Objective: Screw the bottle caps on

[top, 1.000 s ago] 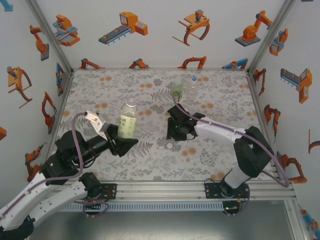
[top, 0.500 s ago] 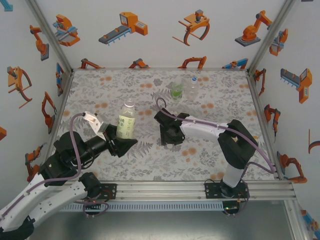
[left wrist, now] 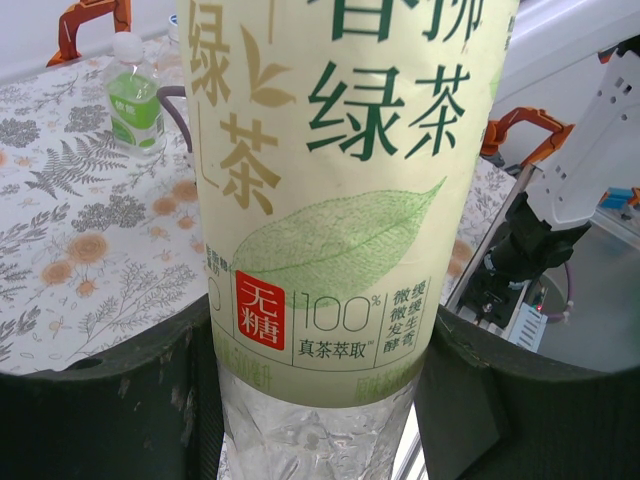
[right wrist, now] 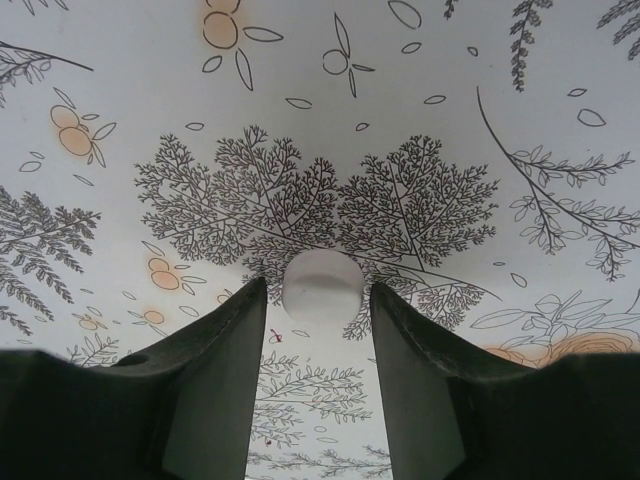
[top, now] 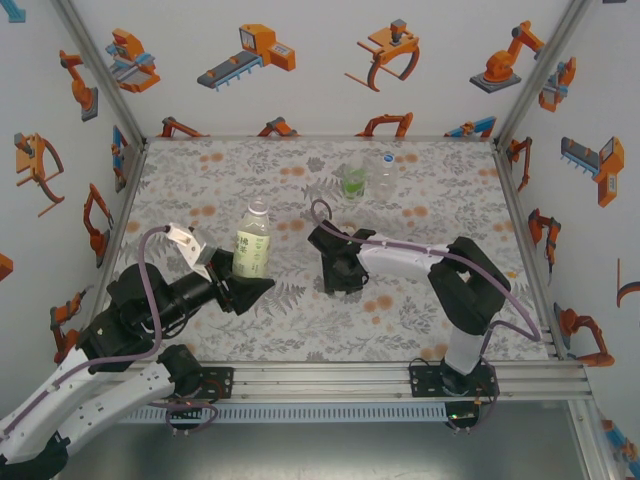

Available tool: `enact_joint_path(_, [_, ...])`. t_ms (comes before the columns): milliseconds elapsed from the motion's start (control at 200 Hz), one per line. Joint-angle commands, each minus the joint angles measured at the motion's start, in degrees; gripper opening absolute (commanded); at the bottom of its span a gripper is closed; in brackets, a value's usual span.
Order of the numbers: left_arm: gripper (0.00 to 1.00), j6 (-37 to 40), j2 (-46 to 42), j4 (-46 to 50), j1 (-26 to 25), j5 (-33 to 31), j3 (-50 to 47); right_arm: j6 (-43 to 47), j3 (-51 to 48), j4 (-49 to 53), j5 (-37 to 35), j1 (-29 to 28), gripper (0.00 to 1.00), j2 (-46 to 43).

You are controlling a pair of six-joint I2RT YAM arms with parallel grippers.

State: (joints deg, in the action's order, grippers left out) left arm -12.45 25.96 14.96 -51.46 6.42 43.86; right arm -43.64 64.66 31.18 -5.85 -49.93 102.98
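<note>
My left gripper (top: 243,287) is shut on the lower body of the pale yellow-green bottle (top: 253,243), which is held upright in the air above the table's left middle. In the left wrist view its label (left wrist: 340,200) sits between the dark fingers (left wrist: 120,400). My right gripper (top: 336,272) points down at the table's middle. In the right wrist view a white bottle cap (right wrist: 322,284) lies on the patterned table between the tips of the right gripper (right wrist: 318,298). The jaws stand open, a thin gap on each side of the cap. The bright green bottle (top: 353,181) and the colourless bottle (top: 382,172) stand together at the back.
The leaf-patterned table (top: 200,180) is walled by white panels with orange robot pictures. An aluminium rail (top: 350,375) runs along the near edge by the arm bases. The green bottle (left wrist: 132,95) also shows far off in the left wrist view.
My right gripper has swung left and down over the loose cap on the table, and its jaws have narrowed around it. The left arm and its bottle have stayed put.
</note>
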Motion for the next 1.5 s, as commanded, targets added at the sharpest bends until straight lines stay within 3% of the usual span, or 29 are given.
enact_joint_path(0, [0.11, -0.87, 0.01, -1.08, -0.06, -0.18, 0.00, -0.08, -0.75, 0.02, -0.11, -0.25, 0.44, 0.40])
enact_joint_path(396, [0.11, -1.18, 0.78, -1.21, -0.07, 0.62, 0.35, 0.40, -1.01, 0.02, -0.21, -0.20, 0.39, 1.10])
enact_joint_path(586, [0.10, -0.61, 0.89, -0.63, -0.09, 0.44, 0.16, 1.49, -0.77, 0.67, -0.23, -0.25, 0.29, 0.12])
enact_joint_path(761, [0.08, 2.62, 1.95, 1.84, -0.05, 2.37, 0.75, 4.24, -0.45, 2.30, -0.86, -0.03, 0.24, -6.02])
enact_joint_path(996, [0.03, 14.13, 4.15, 10.69, -0.04, 6.51, 5.27, 12.84, 1.64, 6.14, 1.37, 0.62, 0.17, -19.54])
enact_joint_path(1257, [0.00, 28.21, 6.91, 20.21, -0.06, 12.34, 10.45, 33.19, 5.91, 4.09, 10.04, 0.55, 0.00, -36.23])
enact_joint_path(1497, [0.00, 39.00, 10.66, 25.39, -0.13, 15.64, 14.36, 52.19, 12.12, 1.58, 32.00, 0.58, 0.00, -45.60])
